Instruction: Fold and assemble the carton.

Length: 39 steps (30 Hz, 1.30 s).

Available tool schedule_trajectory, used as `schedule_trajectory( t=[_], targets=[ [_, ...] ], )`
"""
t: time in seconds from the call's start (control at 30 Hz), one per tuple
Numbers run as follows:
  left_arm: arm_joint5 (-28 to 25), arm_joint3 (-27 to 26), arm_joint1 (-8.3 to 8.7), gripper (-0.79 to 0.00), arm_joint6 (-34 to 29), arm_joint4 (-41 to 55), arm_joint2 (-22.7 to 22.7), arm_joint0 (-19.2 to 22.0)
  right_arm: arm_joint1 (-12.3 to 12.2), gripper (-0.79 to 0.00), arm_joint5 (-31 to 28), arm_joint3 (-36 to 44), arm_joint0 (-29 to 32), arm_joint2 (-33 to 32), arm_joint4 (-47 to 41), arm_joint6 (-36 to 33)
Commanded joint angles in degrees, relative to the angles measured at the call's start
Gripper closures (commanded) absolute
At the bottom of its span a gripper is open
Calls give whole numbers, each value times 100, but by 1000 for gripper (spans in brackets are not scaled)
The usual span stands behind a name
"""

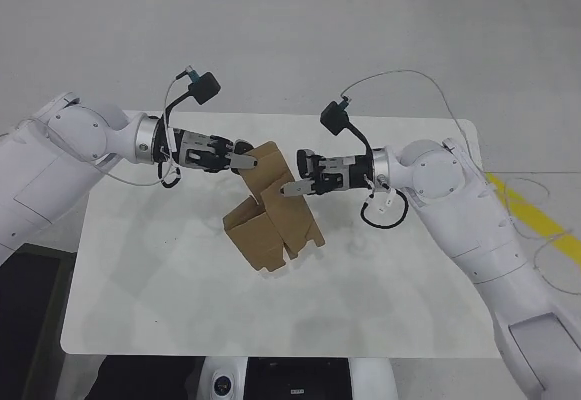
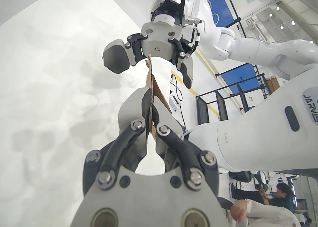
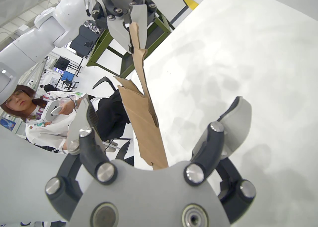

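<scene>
Carton (image 1: pixel 270 215) of brown cardboard, partly opened and tilted, sits over the middle of the white bench (image 1: pixel 150 290). Its wider body lies nearer the robot and its upper flap (image 1: pixel 268 158) farther out. I cannot tell whether its lower corner rests on the bench.

At the flap, the left pincer (image 1: pixel 238 157) is clenched on the cardboard edge. In the left wrist view its two fingers (image 2: pixel 131 111) press the thin sheet (image 2: pixel 159 96) between them.

Facing it from the other side, the right pincer (image 1: pixel 295 187) is released. In the right wrist view its fingers (image 3: pixel 238 113) stand wide apart, and the carton (image 3: pixel 146 126) runs edge-on between them without touching either. The left wrist view shows the same spread pincer (image 2: pixel 151 66), with the cardboard's end close to its palm.

Beyond the bench's right edge, a yellow stripe (image 1: pixel 560 240) crosses the floor.
</scene>
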<state>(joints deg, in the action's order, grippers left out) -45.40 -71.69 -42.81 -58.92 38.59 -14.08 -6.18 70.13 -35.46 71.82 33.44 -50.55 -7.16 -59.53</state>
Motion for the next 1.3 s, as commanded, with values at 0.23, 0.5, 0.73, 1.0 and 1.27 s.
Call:
schedule_trajectory(
  t=[0.23,0.5,0.73,1.0,1.27],
  targets=[
    [29,-78,75,0,-29,370,266,173,120,-243,-127,-210,-153,326,-296,-180],
    [5,-100,117,0,-4,481,423,281,204,0,-219,-359,-273,511,-546,-360],
    [-6,-123,151,-286,6,458,434,300,254,0,-306,-499,-330,572,-693,-387],
    [-172,-27,216,-785,172,594,405,341,275,0,-322,-581,-342,543,-885,-364],
    [-365,374,278,-785,366,1200,300,258,270,0,144,-679,-286,311,-1114,127]
  ],
)
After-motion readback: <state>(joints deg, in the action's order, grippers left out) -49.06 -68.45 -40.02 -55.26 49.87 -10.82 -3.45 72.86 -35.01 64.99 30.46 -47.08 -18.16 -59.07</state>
